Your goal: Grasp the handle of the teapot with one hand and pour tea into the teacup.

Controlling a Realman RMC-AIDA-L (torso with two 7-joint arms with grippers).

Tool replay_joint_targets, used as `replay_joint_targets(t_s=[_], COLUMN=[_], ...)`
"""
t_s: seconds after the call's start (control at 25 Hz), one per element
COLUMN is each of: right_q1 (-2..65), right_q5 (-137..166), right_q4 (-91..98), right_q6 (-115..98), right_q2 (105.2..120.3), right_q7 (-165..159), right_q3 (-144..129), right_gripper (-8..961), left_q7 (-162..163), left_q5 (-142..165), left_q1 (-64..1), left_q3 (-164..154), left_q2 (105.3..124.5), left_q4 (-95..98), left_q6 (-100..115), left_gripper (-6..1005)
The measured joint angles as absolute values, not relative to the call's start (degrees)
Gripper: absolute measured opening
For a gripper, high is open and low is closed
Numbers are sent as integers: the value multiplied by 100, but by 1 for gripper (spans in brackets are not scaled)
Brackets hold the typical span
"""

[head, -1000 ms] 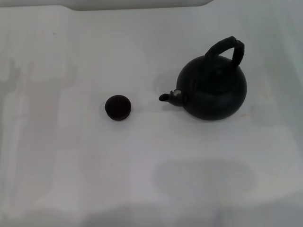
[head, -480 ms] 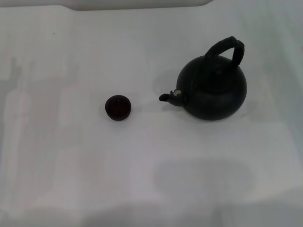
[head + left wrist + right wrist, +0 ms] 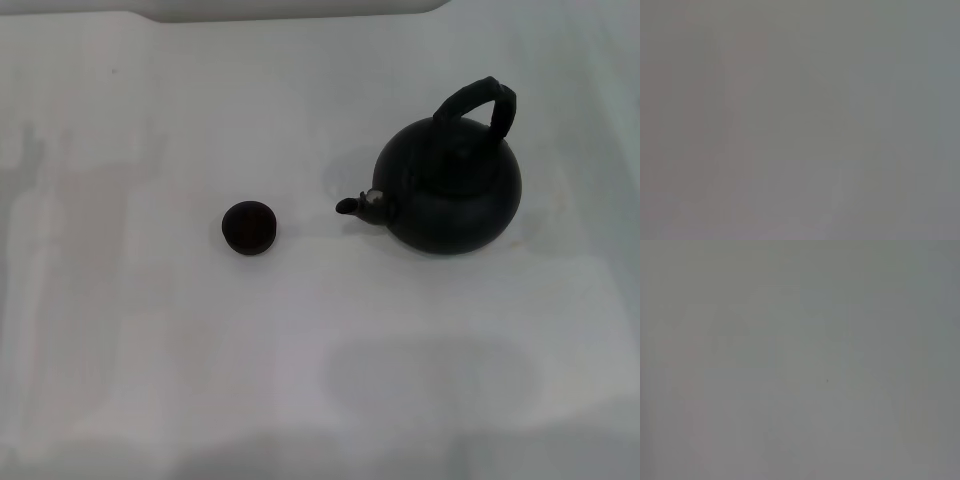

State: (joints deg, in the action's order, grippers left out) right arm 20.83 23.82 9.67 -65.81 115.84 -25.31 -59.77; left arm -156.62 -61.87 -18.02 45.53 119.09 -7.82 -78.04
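Note:
The matte-black teapot stands upright on the white table at the right of the head view. Its short spout, with a pale metallic spot, points left toward the teacup. Its thick black arched handle rises over the top. The tiny dark brown-black teacup stands to the left of the spout, apart from the pot. Neither gripper shows in any view. Both wrist views show only plain grey surface.
The white table fills the head view. A pale raised edge runs along the far side. Faint shadows lie on the table at the left and near the front.

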Motion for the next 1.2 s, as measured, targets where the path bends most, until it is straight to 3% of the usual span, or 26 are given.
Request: replay_joint_targets(t_s=[1.2], right_q1=[2092], right_q5=[2382], right_q4=[905], right_q6=[-6583], right_q2=[11584], right_q7=[-2571], right_q3=[-5976], right_gripper=[874], left_q7=[-15655], left_q5=[-6196], left_q1=[-1819], left_q3=[4553], left_q2=[11908], left_q4=[-782], left_q6=[-7805], left_gripper=[883])
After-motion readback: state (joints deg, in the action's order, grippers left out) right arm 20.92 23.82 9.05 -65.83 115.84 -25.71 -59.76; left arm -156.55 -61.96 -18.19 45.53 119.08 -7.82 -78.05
